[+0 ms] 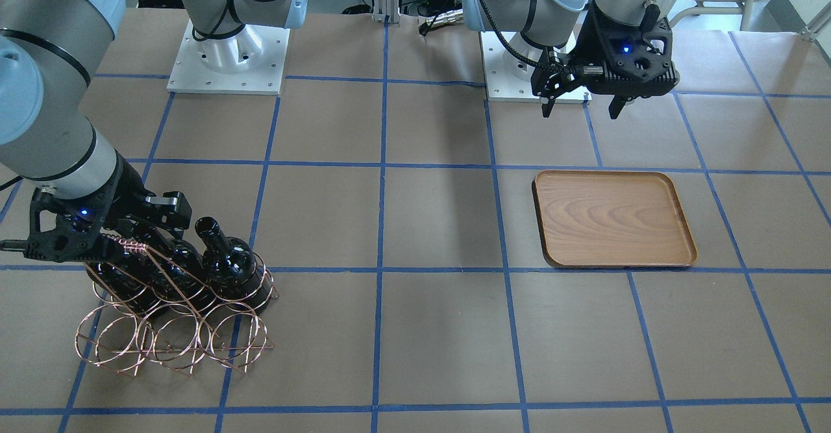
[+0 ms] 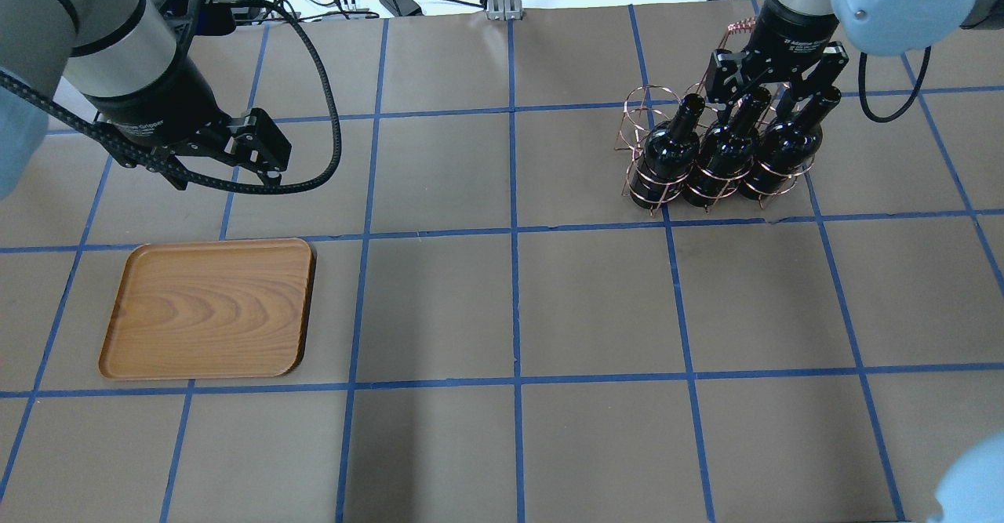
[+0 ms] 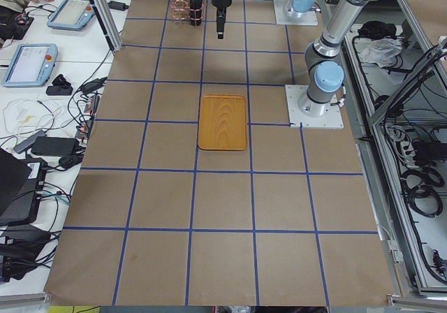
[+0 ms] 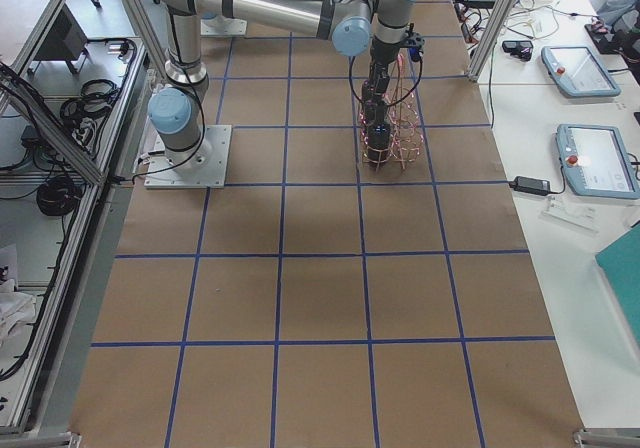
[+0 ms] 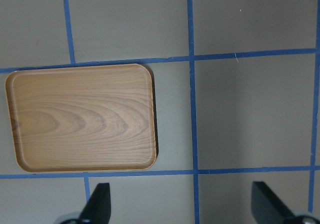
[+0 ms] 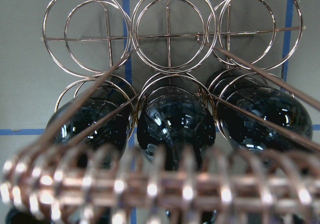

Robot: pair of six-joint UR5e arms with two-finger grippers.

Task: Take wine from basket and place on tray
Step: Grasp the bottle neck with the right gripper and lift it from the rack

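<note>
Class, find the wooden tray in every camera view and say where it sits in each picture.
Front-facing: tray right of centre.
Overhead: tray lower left.
Exterior left: tray at centre.
Exterior right: tray at the top edge, partly hidden.
Left wrist: tray at left.
Right wrist: not in it.
Shared landmark: the blue tape line along the tray's long edge.

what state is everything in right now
wine bottles, three, upright in the basket, none lifted
basket, standing on the table, one row of rings empty
tray, flat on the table, empty
left gripper, open, empty, above the table
right gripper, open, low over the bottles' necks
</note>
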